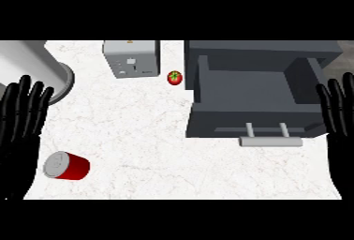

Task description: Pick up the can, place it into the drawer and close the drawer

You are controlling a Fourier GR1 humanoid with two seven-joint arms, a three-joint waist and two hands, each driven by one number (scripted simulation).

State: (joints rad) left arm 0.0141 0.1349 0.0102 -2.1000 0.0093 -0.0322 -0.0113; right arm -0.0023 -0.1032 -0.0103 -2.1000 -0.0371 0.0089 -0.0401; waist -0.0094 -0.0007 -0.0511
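Drawer (245, 86) is pulled open at the counter's (138, 126) right side, dark grey, nothing inside; its pale bar handle (271, 140) sits on the front face, toward the viewer.

Can (67, 165): red w/ silver lid, standing upright on the counter, well apart from the drawer, far to its left and nearer the viewer than its front. Not in the drawer, nothing touching it.

L hand (21, 126): at the view's far left edge, well left of the drawer, just beside the can but apart from it. Fingers straight, pointing up, spread a bit; holds nothing.

R hand (340, 112): at the right edge, just beside the drawer's right wall. Fingers straight up, holds nothing.

Tomato (175, 78): small, red, just left of the drawer's back left corner. Toaster (131, 58): grey box, further left of the drawer, beyond the tomato.
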